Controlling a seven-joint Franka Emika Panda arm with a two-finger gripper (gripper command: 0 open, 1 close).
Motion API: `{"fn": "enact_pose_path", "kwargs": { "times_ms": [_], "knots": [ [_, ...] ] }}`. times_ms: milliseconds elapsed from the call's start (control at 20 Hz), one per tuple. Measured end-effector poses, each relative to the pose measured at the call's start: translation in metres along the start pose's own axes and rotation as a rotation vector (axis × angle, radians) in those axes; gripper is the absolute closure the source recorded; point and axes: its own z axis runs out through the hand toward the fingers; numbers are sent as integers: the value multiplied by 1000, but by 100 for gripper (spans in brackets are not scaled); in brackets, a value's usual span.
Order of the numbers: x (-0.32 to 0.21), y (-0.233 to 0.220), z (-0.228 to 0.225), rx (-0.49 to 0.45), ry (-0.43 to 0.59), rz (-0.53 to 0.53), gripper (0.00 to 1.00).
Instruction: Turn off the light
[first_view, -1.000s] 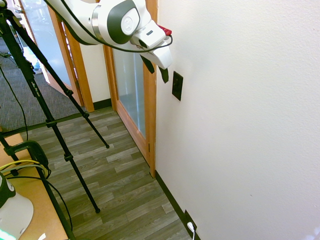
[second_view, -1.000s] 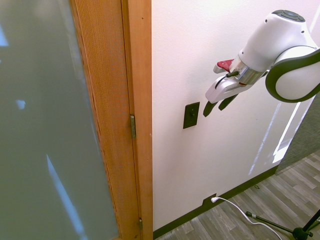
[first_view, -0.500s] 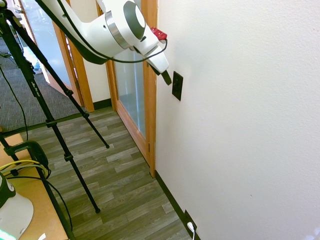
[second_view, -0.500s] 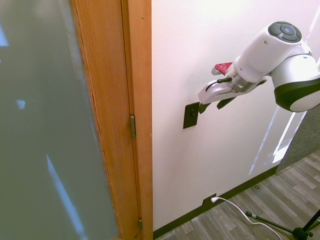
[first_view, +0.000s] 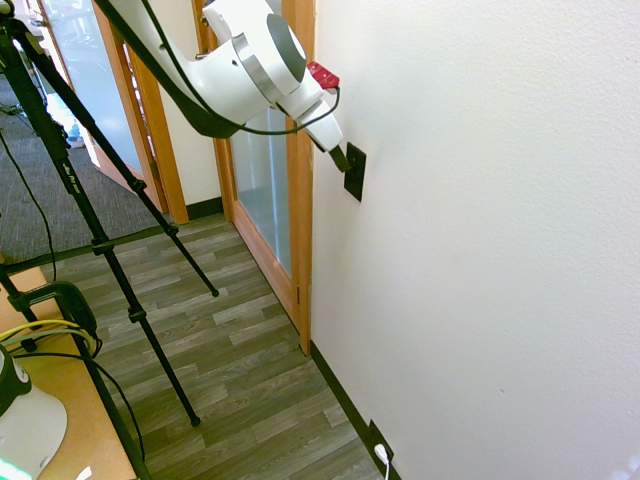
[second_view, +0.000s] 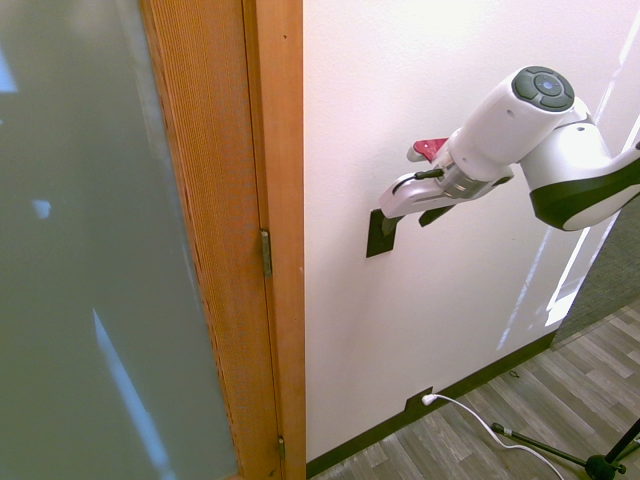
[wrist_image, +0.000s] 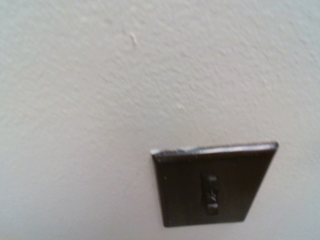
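White, lightly textured wall (second_view: 470, 290) carries the black switch plate (second_view: 379, 240), right of centre in the second exterior view, its small toggle (wrist_image: 211, 195) visible from the wrist. Beside it the hand (second_view: 412, 219) is spread, one finger overlapping the plate. Contact is unclear. Off-centre fingers could slide past the toggle; pressing too deep could scrape or jam against the plate.

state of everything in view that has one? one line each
gripper: open, at the switch plate; contact can't be told
switch plate: upright on the wall, toggle up or down can't be told
low outlet: white plug in it
door by the switch: looks closed in its wooden frame
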Motion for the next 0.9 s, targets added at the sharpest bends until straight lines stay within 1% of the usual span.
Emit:
{"fn": "enact_pose_path", "kwargs": {
  "times_ms": [250, 450, 900],
  "knots": [
    [2, -4, 23, -6, 11, 4, 100],
    [0, -1, 26, -3, 21, 9, 100],
    [13, -3, 30, 1, 36, 25, 100]
  ]
}}
